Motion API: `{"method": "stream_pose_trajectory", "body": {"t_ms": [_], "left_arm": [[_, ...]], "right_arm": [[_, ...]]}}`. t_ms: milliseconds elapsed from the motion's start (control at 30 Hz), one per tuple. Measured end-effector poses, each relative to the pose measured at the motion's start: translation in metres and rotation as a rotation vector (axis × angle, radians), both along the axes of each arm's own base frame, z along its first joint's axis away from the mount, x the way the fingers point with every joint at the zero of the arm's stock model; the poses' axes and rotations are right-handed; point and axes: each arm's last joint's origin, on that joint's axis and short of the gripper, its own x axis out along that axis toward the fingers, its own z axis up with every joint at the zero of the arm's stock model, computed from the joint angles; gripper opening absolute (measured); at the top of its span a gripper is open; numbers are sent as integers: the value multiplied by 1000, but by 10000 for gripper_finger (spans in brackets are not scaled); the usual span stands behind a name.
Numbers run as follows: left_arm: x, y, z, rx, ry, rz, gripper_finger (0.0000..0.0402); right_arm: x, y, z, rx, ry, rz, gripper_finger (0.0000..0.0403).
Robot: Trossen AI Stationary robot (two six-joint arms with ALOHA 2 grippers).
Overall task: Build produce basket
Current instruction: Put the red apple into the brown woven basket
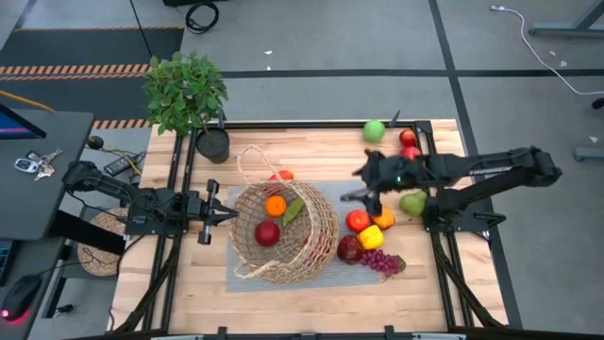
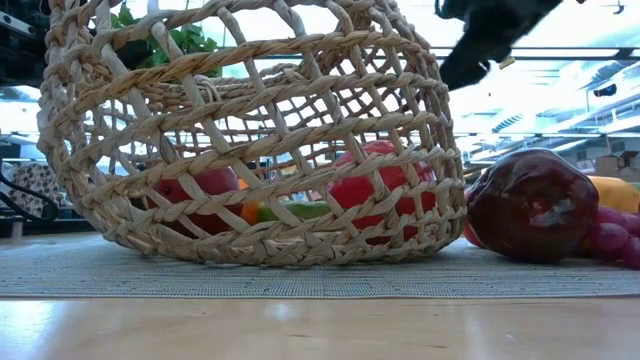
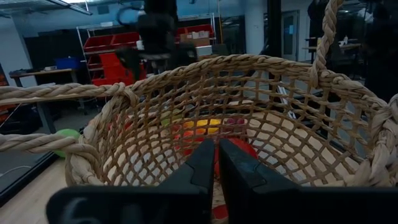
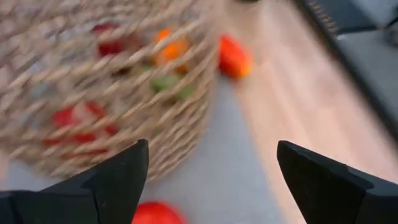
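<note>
Several fruits [image 1: 366, 236] crowd the grey mat [image 1: 326, 189] beside the basket [image 1: 283, 231], under the spread-fingered, empty right gripper [image 1: 363, 184]; left gripper [image 1: 229, 215] sits clenched at the rim, potted plant [image 1: 189, 94] behind.

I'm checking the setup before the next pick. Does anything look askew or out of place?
Most produce is not in the basket yet: a cluster lies on the mat right of it, a green apple sits apart near the far edge. The basket's looped handle flops outward. Nothing looks spilled or damaged.
</note>
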Motion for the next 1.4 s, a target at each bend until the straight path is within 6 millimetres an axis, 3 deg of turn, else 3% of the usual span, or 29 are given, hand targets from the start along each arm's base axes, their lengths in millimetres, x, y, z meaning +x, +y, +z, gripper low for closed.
{"method": "stream_pose_trajectory", "body": {"t_ms": [233,600,1000,1400], "left_arm": [[0,0,0,0,0,0,36],[0,0,0,0,0,0,29],[0,0,0,0,0,0,29],[0,0,0,0,0,0,35]], "right_arm": [[0,54,-40,62,128,179,358],[16,120,-69,-61,82,356,358],[26,153,-108,-143,129,407,373],[31,161,-139,-295,176,329,376]]}}
